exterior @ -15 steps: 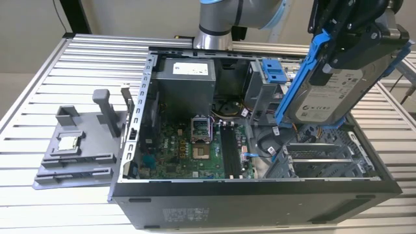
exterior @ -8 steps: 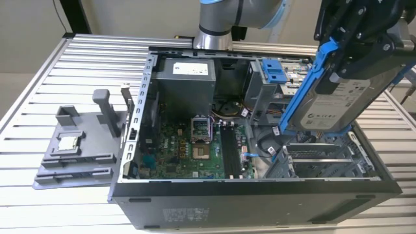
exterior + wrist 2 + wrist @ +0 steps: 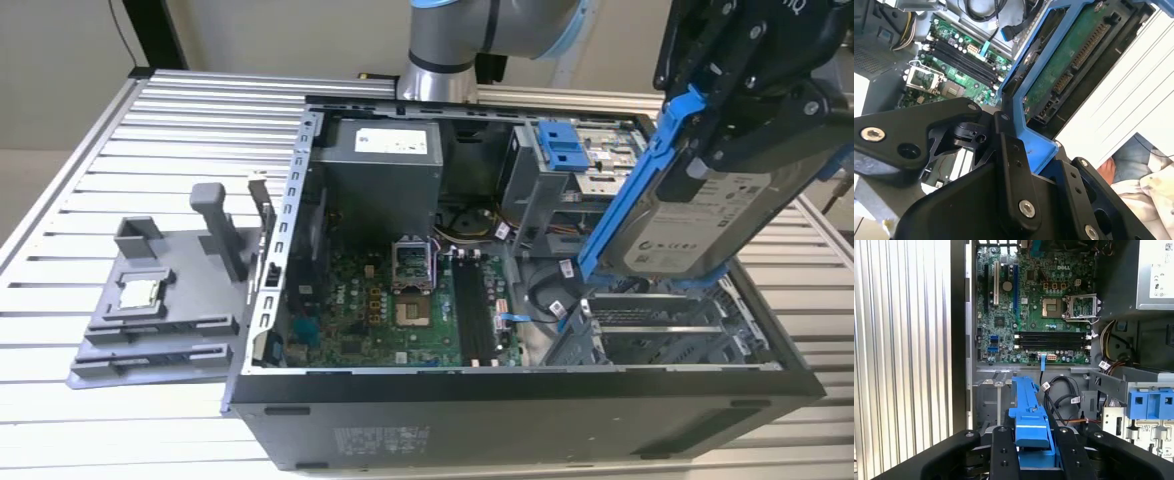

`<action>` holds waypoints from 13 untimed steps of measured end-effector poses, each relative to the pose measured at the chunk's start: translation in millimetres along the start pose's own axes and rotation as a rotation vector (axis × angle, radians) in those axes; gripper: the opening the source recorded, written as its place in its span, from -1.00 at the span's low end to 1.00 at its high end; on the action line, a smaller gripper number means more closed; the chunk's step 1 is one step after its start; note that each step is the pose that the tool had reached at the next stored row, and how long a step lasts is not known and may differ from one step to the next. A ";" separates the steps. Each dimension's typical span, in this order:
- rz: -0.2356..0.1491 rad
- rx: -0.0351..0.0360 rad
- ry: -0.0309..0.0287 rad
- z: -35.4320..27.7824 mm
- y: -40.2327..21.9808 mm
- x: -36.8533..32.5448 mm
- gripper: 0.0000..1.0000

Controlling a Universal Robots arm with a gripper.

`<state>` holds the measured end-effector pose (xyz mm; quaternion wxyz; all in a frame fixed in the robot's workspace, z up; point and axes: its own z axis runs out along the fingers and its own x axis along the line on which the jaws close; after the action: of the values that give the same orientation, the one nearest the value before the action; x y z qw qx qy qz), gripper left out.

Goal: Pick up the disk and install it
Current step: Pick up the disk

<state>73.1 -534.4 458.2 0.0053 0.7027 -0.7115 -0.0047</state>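
The gripper (image 3: 731, 140) is clamped on the disk (image 3: 694, 225), its black fingers (image 3: 1004, 452) pressed against the flat faces on either side. The disk hangs tilted above the open computer case (image 3: 534, 410), over the metal drive cage (image 3: 667, 325) at one end of the case, and is not touching it.

The exterior view gives the disk's labelled silver face and one long blue rail running down toward the cage. The second wrist view gives its other face (image 3: 1074, 55): a green circuit board with dark connectors, framed in blue, with the gripper (image 3: 1009, 165) closed around its near end. The first wrist view looks along the disk edge-on (image 3: 1029, 410), so that it appears as a narrow blue strip between the gripper (image 3: 1036, 452) fingers, pointing into the case.

Inside the case, the motherboard (image 3: 1039, 315) lies flat on the floor with its processor socket (image 3: 1051, 305) open and bare. A blue latch piece (image 3: 567, 150) sits on the bay at the cage end of the case, and the power supply (image 3: 387, 160) fills a corner at the opposite end.

Outside the case, a grey fixture (image 3: 154, 300) on the slatted table (image 3: 80, 160) rests against the case wall farthest from the cage; a small square chip (image 3: 140, 292) lies on it. Part of a person in pale clothing (image 3: 1149, 185) shows beyond the table in the second wrist view.
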 end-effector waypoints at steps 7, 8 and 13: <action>0.000 0.0000 0.0000 0.2 -0.3 2.4 -1.00; 0.000 0.0000 0.0000 0.3 -0.4 2.9 -1.00; 0.000 0.0000 -0.0001 0.4 -0.5 4.2 -1.00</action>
<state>73.6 -538.7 457.8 0.0052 0.7027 -0.7115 -0.0047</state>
